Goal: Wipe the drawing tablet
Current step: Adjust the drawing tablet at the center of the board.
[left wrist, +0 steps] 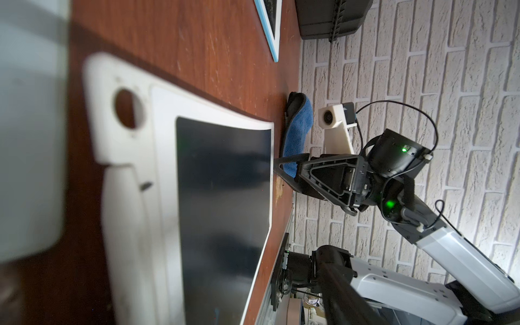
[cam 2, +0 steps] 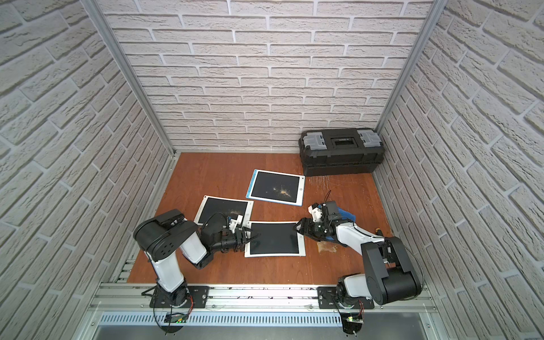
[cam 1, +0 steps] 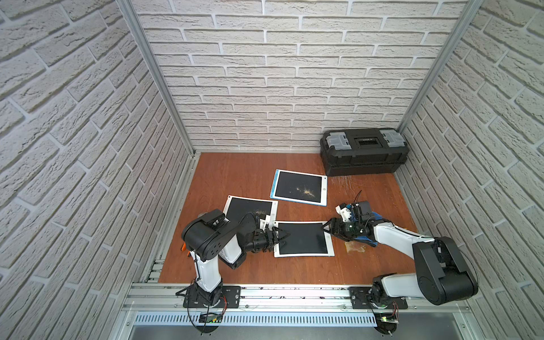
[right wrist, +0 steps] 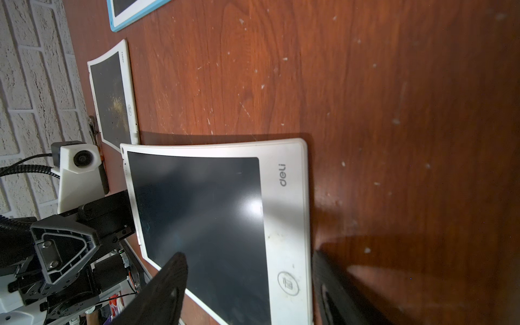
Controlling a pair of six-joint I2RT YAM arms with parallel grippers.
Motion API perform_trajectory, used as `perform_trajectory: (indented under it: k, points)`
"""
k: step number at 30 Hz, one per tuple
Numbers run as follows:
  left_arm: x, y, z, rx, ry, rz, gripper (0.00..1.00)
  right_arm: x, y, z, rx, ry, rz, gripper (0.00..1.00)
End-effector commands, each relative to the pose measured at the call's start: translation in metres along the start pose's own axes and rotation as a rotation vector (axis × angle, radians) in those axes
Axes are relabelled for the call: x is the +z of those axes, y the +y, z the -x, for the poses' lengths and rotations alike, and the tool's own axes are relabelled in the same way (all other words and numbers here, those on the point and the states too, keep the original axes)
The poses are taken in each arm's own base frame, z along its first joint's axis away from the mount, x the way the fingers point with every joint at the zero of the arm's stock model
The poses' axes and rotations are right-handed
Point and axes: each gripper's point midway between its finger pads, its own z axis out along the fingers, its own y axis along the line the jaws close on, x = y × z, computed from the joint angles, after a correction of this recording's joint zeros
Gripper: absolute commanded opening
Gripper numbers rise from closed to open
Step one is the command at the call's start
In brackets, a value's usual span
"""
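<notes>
Three drawing tablets lie on the wooden table. The nearest one (cam 1: 303,239) (right wrist: 202,208) is white-framed with a clean dark screen. My left gripper (cam 1: 284,239) (cam 2: 255,238) is at its left edge, jaws apart, one dark finger (left wrist: 337,292) above the screen. My right gripper (cam 1: 323,227) (right wrist: 249,254) is at its right end, open, its fingers either side of the button bezel. A second white tablet (cam 1: 250,209) and a blue-edged tablet (cam 1: 298,187) carry crumbs. The blue cloth (left wrist: 299,129) (cam 2: 347,215) lies on the table under the right arm, held by neither gripper.
A black toolbox (cam 1: 363,151) stands in the back right corner. A pale smear (cam 1: 354,247) marks the table right of the nearest tablet. Brick walls close in the left, back and right sides. An aluminium rail (cam 1: 294,294) runs along the front edge.
</notes>
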Motion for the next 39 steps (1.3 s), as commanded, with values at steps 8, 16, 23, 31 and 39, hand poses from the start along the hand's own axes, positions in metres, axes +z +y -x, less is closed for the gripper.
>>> perform_trajectory:
  k: [8, 16, 23, 31, 39]
  points:
    - [-0.016, 0.022, -0.018, 0.083, 0.052, 0.235, 0.71, 0.0, -0.03, -0.026, 0.072, 0.068, -0.123, 0.72]
    - [-0.018, -0.006, -0.014, 0.145, 0.051, 0.188, 0.53, 0.003, -0.028, -0.026, 0.086, 0.068, -0.102, 0.71]
    - [-0.013, -0.011, -0.015, 0.174, 0.073, 0.195, 0.07, -0.001, -0.025, -0.026, 0.081, 0.065, -0.099, 0.71]
    - [-0.029, -0.089, 0.011, 0.574, 0.056, 0.282, 0.0, -0.1, -0.004, 0.018, 0.026, -0.169, -0.267, 0.75]
    - [-0.052, -0.17, 0.056, 1.106, -0.051, 0.606, 0.0, -0.175, -0.042, 0.045, 0.255, -0.347, -0.451, 0.85]
